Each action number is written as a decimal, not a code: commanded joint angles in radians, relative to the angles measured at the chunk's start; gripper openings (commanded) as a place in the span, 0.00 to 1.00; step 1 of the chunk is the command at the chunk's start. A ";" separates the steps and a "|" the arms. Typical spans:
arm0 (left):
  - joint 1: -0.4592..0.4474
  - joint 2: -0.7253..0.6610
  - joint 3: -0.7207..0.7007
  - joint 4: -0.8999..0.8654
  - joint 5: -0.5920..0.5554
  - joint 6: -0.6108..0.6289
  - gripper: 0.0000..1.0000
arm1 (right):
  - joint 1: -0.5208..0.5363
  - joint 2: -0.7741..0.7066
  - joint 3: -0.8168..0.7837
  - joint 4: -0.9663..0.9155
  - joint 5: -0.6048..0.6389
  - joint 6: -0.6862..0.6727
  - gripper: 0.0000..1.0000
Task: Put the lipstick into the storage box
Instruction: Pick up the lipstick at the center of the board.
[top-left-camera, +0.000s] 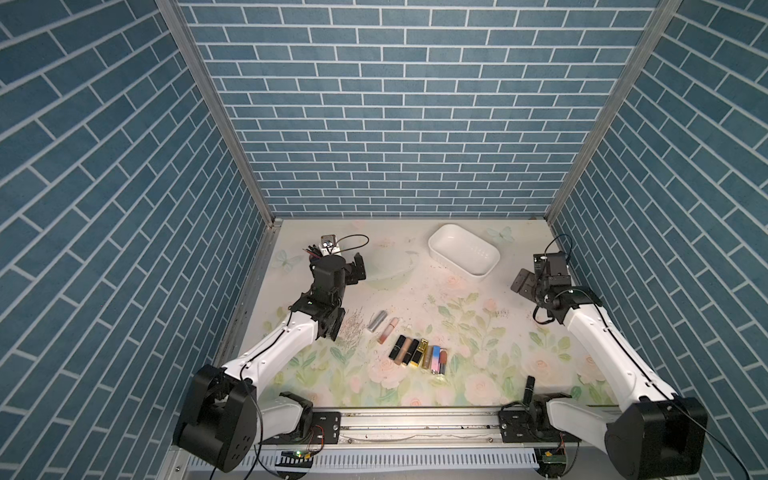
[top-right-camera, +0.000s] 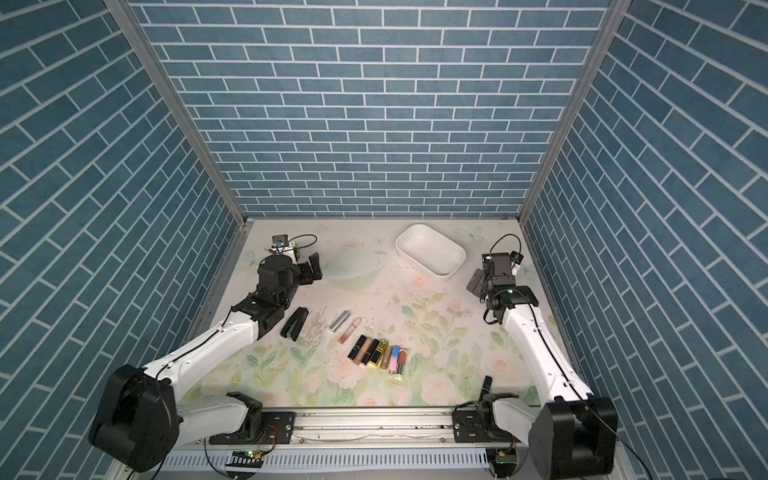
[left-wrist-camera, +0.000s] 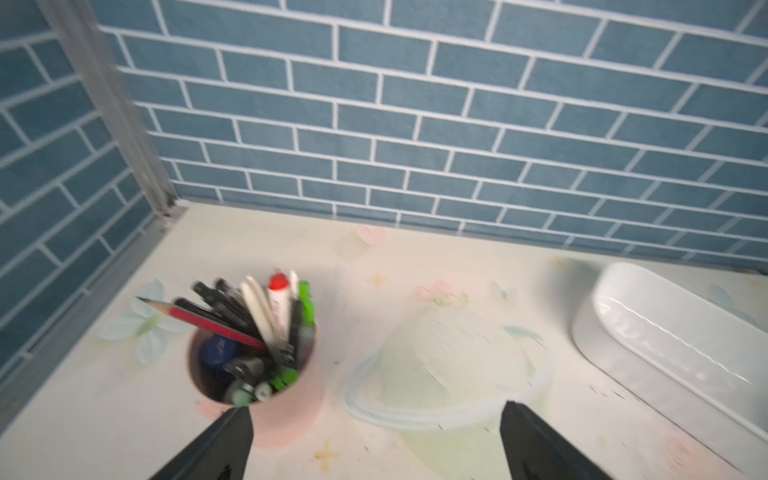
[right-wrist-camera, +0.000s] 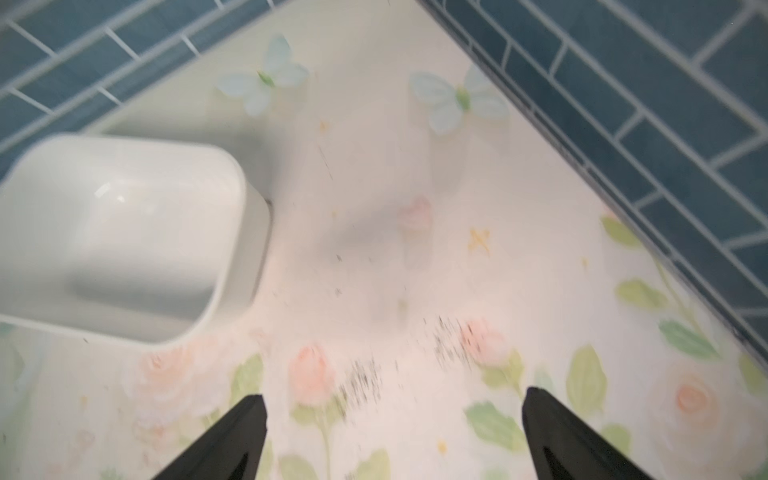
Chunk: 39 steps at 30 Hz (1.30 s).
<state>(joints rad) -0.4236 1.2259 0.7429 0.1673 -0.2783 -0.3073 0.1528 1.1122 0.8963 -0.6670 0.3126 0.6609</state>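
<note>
Ten lipsticks lie outside one storage box.

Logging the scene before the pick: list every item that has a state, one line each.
storage box, upright, empty
row of lipsticks, lying on the table, outside the box
silver lipstick, lying apart from the row
pink lip gloss, lying beside the silver one
black lipstick, lying apart at the front right
pen cup, upright, full of pens
stapler, lying on the table
left gripper, open, empty
right gripper, open, empty
</note>
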 joint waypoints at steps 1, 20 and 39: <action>-0.037 -0.034 0.002 -0.132 0.082 -0.083 1.00 | 0.017 -0.044 -0.093 -0.239 -0.050 0.145 1.00; -0.110 -0.126 -0.075 -0.144 0.211 -0.112 1.00 | 0.339 -0.167 -0.325 -0.425 -0.237 0.615 0.99; -0.110 -0.310 -0.036 -0.225 0.113 -0.086 1.00 | 0.348 -0.126 -0.470 -0.244 -0.263 0.719 0.99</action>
<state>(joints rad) -0.5289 0.9257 0.6788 -0.0360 -0.1406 -0.4088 0.4965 0.9684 0.4404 -0.9337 0.0586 1.3464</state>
